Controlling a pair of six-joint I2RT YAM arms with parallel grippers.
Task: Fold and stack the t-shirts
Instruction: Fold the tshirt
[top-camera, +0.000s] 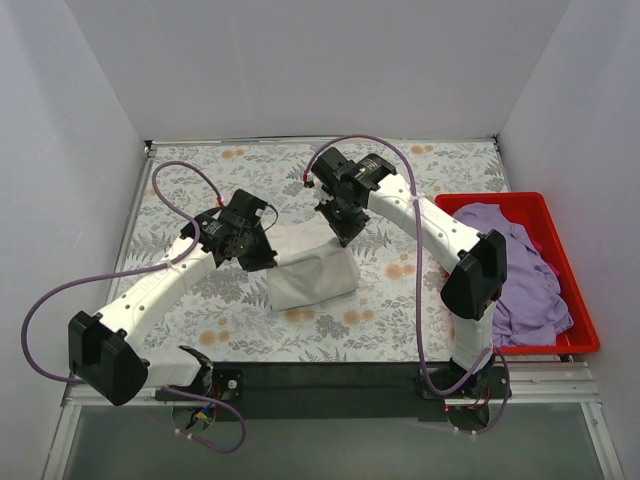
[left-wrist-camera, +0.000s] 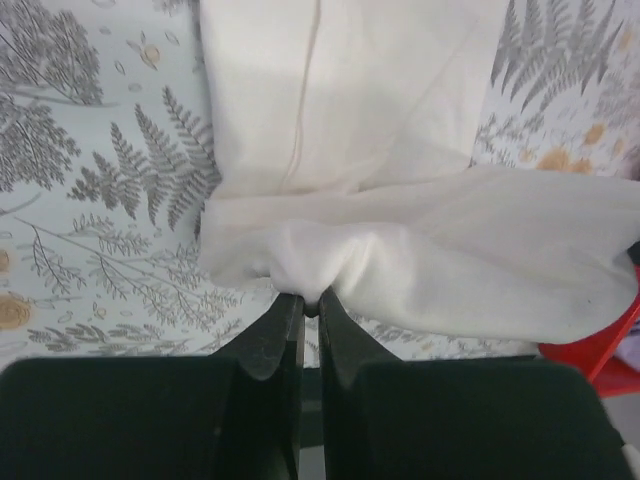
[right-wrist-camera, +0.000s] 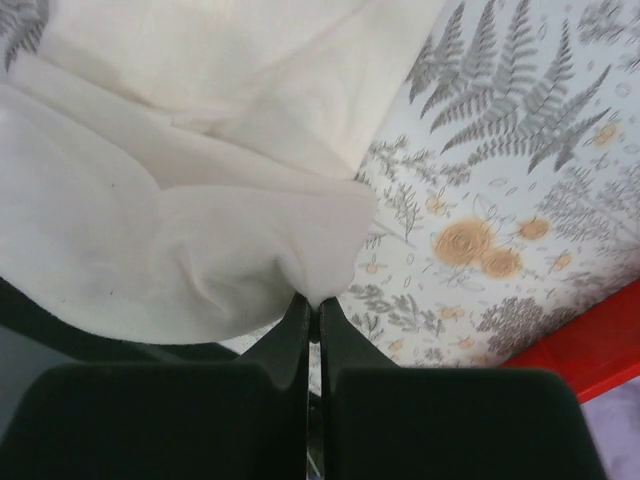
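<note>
The white t-shirt lies partly folded mid-table on the floral cloth, its graphic hidden. My left gripper is shut on the shirt's left near corner, pinching a fold of white fabric. My right gripper is shut on the shirt's right near corner, holding it lifted. The shirt's near edge hangs raised between the two grippers over the lower layer. The lavender t-shirt lies crumpled in the red bin at the right.
The floral tablecloth covers the table. The red bin stands at the right edge; its corner shows in the right wrist view and in the left wrist view. White walls enclose the table on three sides.
</note>
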